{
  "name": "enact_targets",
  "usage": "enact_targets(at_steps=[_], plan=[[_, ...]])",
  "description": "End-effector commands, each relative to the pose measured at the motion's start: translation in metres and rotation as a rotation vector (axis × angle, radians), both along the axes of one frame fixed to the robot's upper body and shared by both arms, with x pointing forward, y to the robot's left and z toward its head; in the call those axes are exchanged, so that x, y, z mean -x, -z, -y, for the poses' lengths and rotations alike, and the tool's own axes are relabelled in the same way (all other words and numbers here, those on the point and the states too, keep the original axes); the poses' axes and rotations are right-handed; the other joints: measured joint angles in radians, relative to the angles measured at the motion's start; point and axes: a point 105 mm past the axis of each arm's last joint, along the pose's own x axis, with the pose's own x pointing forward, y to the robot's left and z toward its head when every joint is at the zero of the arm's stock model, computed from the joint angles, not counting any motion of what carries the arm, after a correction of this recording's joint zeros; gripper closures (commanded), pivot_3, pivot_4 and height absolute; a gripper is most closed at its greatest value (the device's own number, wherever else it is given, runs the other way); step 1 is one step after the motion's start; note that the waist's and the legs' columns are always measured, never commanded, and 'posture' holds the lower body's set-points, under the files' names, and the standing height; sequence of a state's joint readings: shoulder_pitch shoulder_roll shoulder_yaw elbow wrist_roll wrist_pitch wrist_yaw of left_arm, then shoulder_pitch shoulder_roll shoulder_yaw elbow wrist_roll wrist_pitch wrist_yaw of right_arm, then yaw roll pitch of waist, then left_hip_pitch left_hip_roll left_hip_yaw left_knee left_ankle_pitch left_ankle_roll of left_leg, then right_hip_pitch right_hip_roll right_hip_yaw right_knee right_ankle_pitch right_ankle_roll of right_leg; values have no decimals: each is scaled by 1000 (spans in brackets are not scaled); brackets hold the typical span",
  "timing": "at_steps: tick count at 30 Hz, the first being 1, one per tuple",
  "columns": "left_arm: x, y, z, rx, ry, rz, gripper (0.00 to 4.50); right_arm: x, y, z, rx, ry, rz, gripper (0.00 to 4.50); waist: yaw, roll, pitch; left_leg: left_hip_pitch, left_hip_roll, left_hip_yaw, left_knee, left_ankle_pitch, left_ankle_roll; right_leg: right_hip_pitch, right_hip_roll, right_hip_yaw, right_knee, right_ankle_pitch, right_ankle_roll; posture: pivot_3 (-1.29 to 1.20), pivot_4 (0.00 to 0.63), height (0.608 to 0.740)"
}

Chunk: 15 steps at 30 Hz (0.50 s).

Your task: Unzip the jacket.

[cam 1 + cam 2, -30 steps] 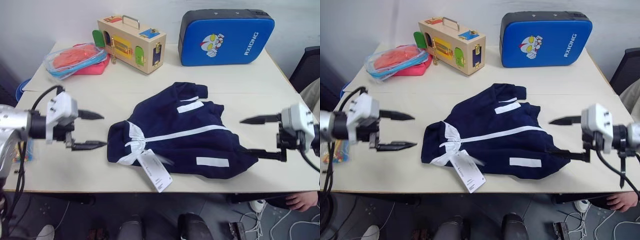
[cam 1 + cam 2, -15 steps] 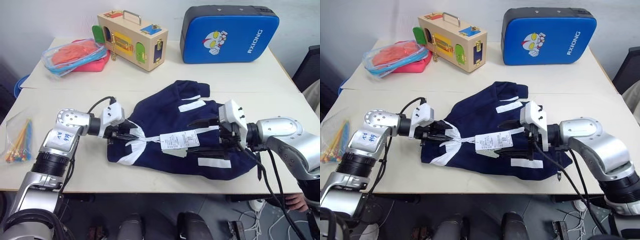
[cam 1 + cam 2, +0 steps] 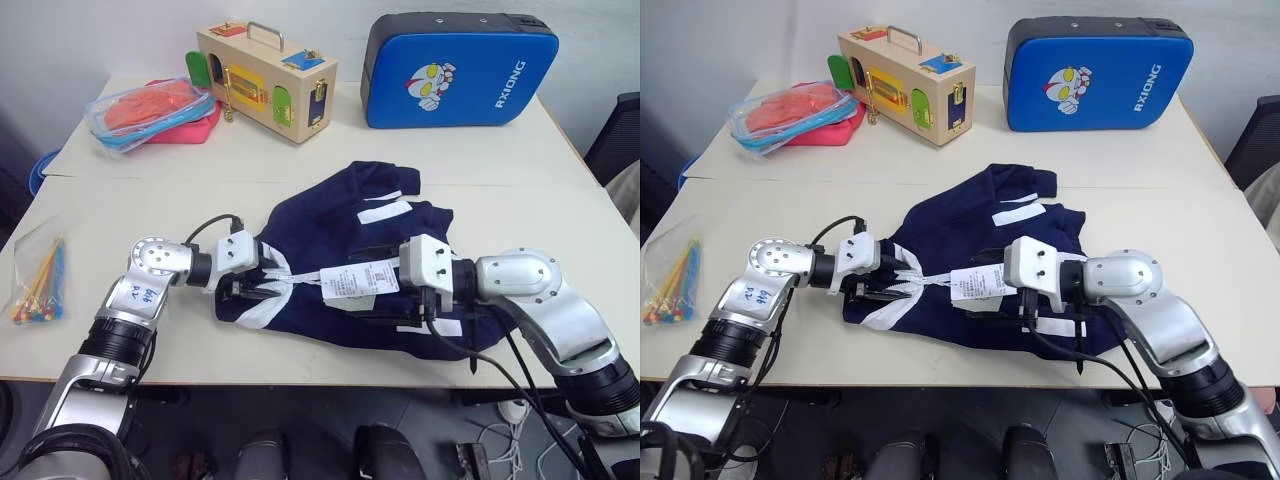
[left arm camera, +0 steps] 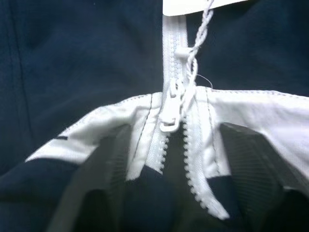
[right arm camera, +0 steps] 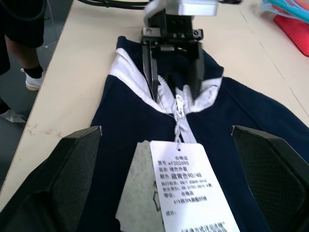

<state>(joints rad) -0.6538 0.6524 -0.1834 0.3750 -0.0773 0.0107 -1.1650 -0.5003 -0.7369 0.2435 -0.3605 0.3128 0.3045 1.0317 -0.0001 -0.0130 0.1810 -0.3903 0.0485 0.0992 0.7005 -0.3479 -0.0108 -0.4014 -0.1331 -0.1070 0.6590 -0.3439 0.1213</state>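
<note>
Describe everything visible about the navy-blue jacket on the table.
The small navy-blue fabric jacket lies flat and rumpled on the pale table, collar toward the left gripper, whose open fingers straddle the white collar. Its white zipper is nearly closed. It has white patches, and paper hang tags lie on its front.

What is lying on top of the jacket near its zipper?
White paper hang tags lie on the jacket, tied by a twisted string to the zipper pull. The zipper beneath the tags is partly covered.
</note>
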Motion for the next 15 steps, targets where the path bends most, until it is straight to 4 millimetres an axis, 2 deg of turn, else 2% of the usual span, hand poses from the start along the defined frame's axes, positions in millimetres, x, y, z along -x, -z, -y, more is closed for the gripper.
enact_targets(at_steps=[1,6,15], plan=[[-1,8,-1,-27,4,-8,883,-5,0,-7,43,-9,135,0,-1,0,0,1,0,0,0,0,0,1,0,0,0,0,0,0,150,740],[-1,17,-1,-30,-6,-26,883,-23,10,-15,132,18,378,0,-1,0,0,3,0,0,-1,0,0,3,0,0,0,0,0,0,150,740],[0,18,1,-31,0,-26,883,-18,20,-32,62,53,365,0,-1,0,0,5,0,-3,0,0,0,7,0,-3,-1,0,0,0,150,740]])
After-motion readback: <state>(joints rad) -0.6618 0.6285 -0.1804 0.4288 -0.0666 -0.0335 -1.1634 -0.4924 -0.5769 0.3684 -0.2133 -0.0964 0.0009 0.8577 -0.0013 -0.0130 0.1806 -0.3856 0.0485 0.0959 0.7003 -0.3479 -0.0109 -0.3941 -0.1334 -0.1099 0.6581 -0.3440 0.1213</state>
